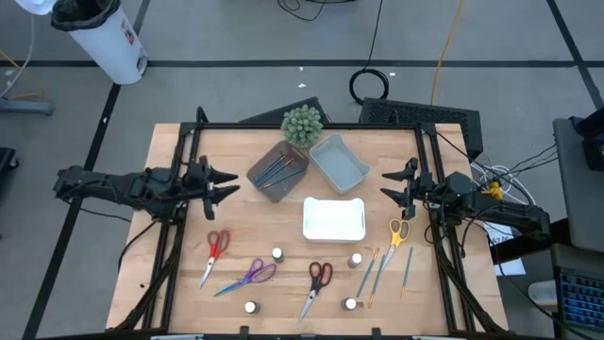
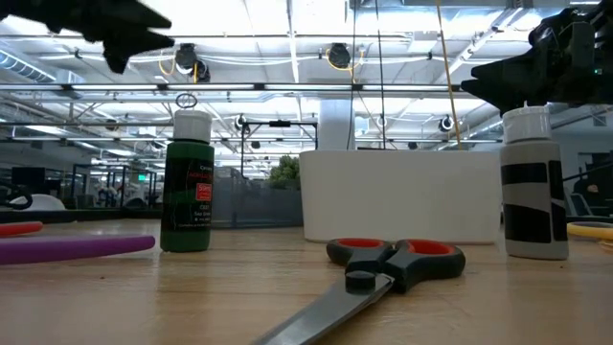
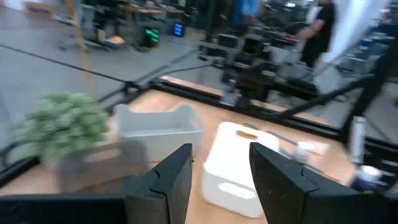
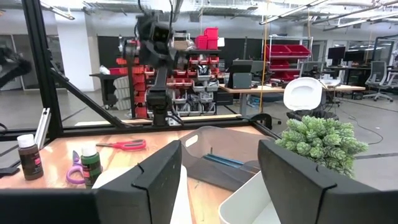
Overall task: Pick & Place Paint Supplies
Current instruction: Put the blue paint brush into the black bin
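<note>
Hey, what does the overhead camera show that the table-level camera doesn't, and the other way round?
Only the overhead view shows the thin brushes in the brown rectangular tray, the pale blue-grey tray, the yellow-handled scissors, and both arms whole, the left end effector and right end effector open and empty above the wood. Only the table-level view shows the bottles' side labels and the ceiling lights behind. Both share the white rectangular tray, the red-handled scissors and white-capped bottles.
</note>
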Controlling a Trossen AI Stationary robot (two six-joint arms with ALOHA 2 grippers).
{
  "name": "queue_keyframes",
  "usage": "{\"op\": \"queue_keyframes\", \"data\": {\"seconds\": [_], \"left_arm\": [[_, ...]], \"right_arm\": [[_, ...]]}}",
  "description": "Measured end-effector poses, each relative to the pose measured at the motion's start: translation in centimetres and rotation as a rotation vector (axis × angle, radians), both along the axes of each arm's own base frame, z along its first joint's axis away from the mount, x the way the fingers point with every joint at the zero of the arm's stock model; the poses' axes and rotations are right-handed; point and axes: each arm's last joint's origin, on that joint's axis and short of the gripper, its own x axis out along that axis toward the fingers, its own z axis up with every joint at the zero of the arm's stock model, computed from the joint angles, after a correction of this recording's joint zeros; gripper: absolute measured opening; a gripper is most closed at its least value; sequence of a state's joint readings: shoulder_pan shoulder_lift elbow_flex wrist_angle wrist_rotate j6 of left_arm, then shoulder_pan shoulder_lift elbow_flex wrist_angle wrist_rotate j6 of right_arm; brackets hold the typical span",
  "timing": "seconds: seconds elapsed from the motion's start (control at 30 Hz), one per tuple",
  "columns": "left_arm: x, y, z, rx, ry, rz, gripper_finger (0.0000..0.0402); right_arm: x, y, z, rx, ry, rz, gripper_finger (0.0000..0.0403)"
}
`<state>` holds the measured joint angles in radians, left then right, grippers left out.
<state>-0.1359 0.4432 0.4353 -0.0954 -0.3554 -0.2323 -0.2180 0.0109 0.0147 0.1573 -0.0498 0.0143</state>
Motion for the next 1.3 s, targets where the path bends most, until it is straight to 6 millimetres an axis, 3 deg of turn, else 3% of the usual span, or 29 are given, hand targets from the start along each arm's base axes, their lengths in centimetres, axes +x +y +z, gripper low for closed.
{"op": "queue_keyframes", "data": {"seconds": [0.1, 0.2, 0.57, 0.83, 0.97, 1.13, 1.23, 1.3], "left_arm": [[-0.8, 0.0, -1.4, -0.01, -0.017, 0.031, 0.0164], [-1.5, 0.1, -2.1, -0.034, -0.044, 0.026, 0.0166], [-2.4, 0.2, -2.6, -0.007, -0.054, 0.029, 0.0161], [-2.9, 0.3, -2.6, 0.064, -0.046, 0.04, 0.0161], [-3.1, 0.6, -2.6, 0.075, -0.044, 0.148, 0.0161], [-3.1, 0.9, -2.8, 0.087, -0.022, 0.259, 0.0161], [-3.2, 1.0, -2.7, 0.095, -0.019, 0.295, 0.0161], [-3.2, 1.0, -2.8, 0.089, -0.021, 0.293, 0.0161]], "right_arm": [[-0.1, 0.0, 0.5, 0.011, -0.051, 0.011, 0.0205], [-0.1, 0.3, 0.9, 0.138, -0.109, 0.127, 0.0206], [-1.1, 0.6, 3.5, 0.343, -0.418, 0.267, 0.0207], [-0.3, 0.6, 2.1, 0.492, -0.262, 0.271, 0.0206], [0.0, 0.5, 1.8, 0.612, -0.248, 0.246, 0.0205], [0.0, 0.3, 2.6, 0.562, -0.356, 0.186, 0.0205], [-0.2, 0.6, 3.6, 0.507, -0.417, 0.275, 0.0206], [0.2, 1.1, 3.7, 0.405, -0.368, 0.355, 0.0208]]}}
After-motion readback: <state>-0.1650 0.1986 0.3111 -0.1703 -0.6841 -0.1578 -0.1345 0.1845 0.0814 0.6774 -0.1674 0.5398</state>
